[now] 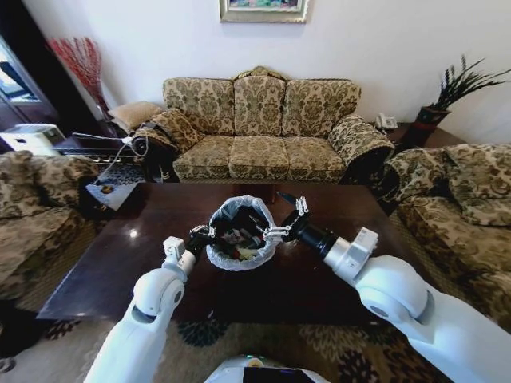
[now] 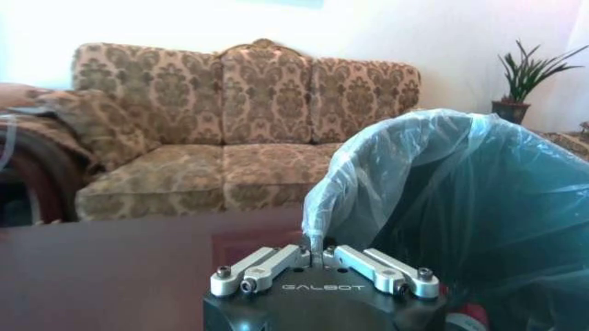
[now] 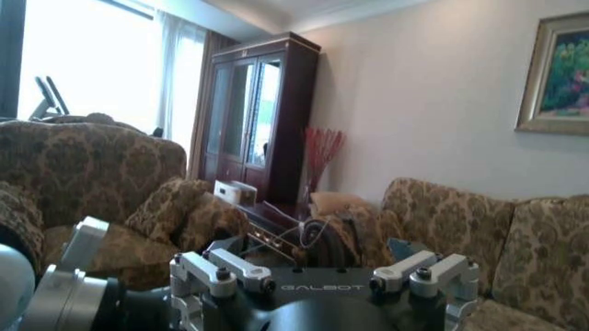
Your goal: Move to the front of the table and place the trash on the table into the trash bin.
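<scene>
In the head view, the trash bin (image 1: 240,233) stands at the centre of the frame on the dark table (image 1: 104,271), with trash (image 1: 239,239) lying inside its bag. The left end effector (image 1: 204,235) is at the bin's left rim, pinching the bag's edge. The right end effector (image 1: 287,221) hangs over the bin's right rim, its fingers spread apart. A patterned sofa (image 1: 263,128) fills the upper middle of the frame.

In the left wrist view, the left end effector (image 2: 316,256) at lower centre has its fingers pressed together on the bag of the trash bin (image 2: 460,200), which occupies the right half.

In the right wrist view, the right end effector (image 3: 322,272) sits at the bottom, its fingers wide apart, holding nothing.
</scene>
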{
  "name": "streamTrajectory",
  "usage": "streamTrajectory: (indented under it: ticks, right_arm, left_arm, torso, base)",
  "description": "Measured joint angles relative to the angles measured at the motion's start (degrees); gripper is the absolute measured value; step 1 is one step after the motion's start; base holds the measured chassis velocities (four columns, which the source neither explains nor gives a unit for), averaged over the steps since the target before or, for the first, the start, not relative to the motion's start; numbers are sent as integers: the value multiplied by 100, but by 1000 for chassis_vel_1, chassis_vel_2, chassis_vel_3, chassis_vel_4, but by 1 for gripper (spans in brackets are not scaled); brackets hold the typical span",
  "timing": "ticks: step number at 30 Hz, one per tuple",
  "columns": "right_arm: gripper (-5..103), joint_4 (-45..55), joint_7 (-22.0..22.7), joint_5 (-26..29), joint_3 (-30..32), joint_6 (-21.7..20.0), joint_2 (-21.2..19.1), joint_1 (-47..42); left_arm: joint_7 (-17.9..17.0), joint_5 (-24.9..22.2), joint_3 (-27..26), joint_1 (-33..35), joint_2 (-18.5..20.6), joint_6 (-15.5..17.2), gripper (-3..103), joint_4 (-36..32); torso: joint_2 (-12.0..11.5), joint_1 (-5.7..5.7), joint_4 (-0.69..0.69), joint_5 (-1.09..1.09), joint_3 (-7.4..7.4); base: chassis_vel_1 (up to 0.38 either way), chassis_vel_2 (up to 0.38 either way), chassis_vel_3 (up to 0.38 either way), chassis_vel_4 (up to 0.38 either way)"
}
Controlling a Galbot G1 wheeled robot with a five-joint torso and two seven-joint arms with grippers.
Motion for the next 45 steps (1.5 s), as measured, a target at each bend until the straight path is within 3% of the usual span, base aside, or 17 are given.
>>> streamTrajectory:
  ticks: [10,18,26,28,38,45]
  right_arm:
    - [100,80,622,71,297,-164,-59,-38]
    - [100,-441,1017,78,556,-213,125,-56]
    - [100,-1490,1747,335,1216,-194,470,-77]
    - [100,-1754,1916,449,1709,-247,584,-209]
    - [100,-2070,1696,535,3561,-301,859,-1255]
    - [100,-2148,1456,271,4068,-252,1138,-1800]
  left_arm:
    - [-13,-3,-76,88,-26,-20,1,-88]
    - [-75,-2,-212,258,-60,-21,1,-281]
    - [-140,-11,-374,312,-91,-91,1,-331]
    - [-174,5,-568,303,-131,-209,1,-227]
    - [-215,-13,-1629,465,-247,-394,1,328]
    - [18,-361,-2312,1183,-247,-471,1,344]
  torso:
    - [0,0,-1,2,0]
    - [0,-1,0,3,0]
    - [3,-7,2,-1,-3]
    - [4,-7,1,3,-4]
    - [-5,9,-2,3,4]
    - [2,-7,-1,1,-3]
  base:
    - [454,-148,-448,154]
    - [475,-222,-479,228]
    - [398,-193,-372,198]
    - [90,-60,-134,87]
    - [-57,2,40,-17]
    - [0,0,0,0]
